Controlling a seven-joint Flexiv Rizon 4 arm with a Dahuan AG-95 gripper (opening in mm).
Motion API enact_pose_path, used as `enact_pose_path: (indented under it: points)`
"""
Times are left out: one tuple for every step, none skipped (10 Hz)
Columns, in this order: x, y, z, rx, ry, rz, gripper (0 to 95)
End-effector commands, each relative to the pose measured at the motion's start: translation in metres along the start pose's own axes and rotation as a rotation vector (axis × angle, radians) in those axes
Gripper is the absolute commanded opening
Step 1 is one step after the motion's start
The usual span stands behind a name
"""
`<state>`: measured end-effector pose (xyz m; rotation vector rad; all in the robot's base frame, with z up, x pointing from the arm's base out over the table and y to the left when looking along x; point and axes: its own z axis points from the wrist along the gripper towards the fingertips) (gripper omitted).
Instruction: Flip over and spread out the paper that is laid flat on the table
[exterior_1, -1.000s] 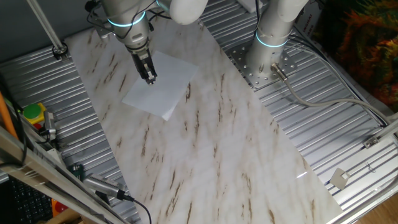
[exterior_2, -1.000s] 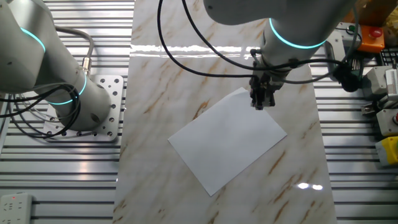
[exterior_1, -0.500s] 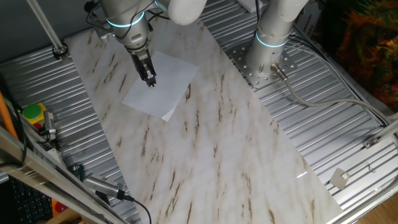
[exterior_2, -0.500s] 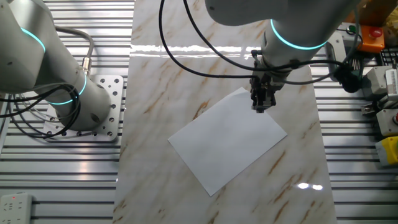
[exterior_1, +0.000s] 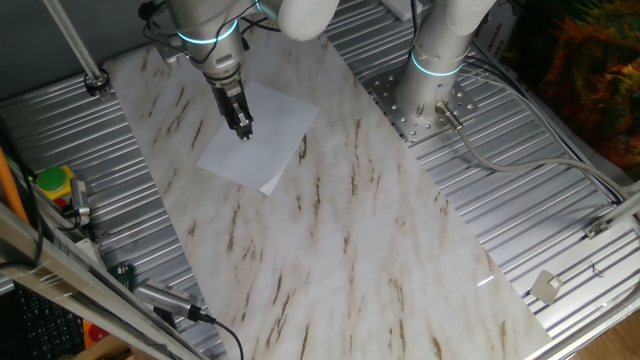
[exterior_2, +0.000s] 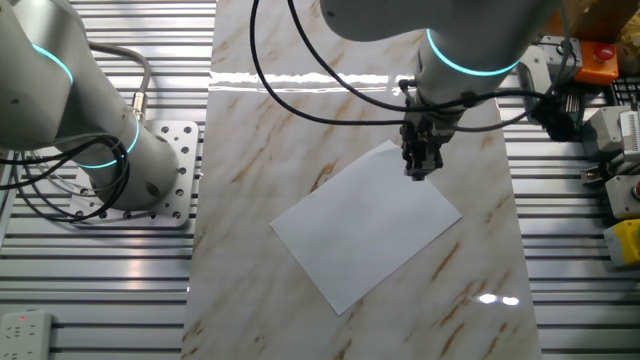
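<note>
Marble-patterned table (exterior_1: 330, 260) carries the white paper (exterior_1: 258, 135) flat at its far end. Gripper (exterior_1: 243, 130) points down over the sheet, fingers narrow, nothing held. Other fixed view places the gripper (exterior_2: 419, 172) above the paper's (exterior_2: 366, 235) corner near the table's (exterior_2: 250, 130) edge

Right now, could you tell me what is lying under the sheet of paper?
The paper lies flat on the marble-patterned table, which shows all around it. Whatever sits beneath the sheet is covered. The gripper is over its corner.
</note>
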<state>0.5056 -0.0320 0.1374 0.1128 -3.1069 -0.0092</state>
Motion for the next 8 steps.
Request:
enact_pose_path:
  points:
    - [-0.0008, -0.0004, 0.0009, 0.014, -0.004, -0.011, 38.0]
    - [-0.0005, -0.0002, 0.0002, 0.018, -0.002, -0.019, 38.0]
    - [-0.0004, -0.0002, 0.0, 0.023, 0.001, -0.031, 38.0]
    - [-0.0004, -0.0002, 0.0, 0.024, 0.003, -0.039, 38.0]
    - [-0.0004, -0.0002, 0.0, 0.027, 0.005, -0.044, 38.0]
    - [-0.0004, -0.0002, 0.0, 0.031, 0.005, -0.051, 38.0]
    - [-0.0004, -0.0002, 0.0, 0.033, 0.005, -0.052, 38.0]
    - [-0.0003, -0.0002, 0.0001, 0.034, 0.005, -0.05, 38.0]
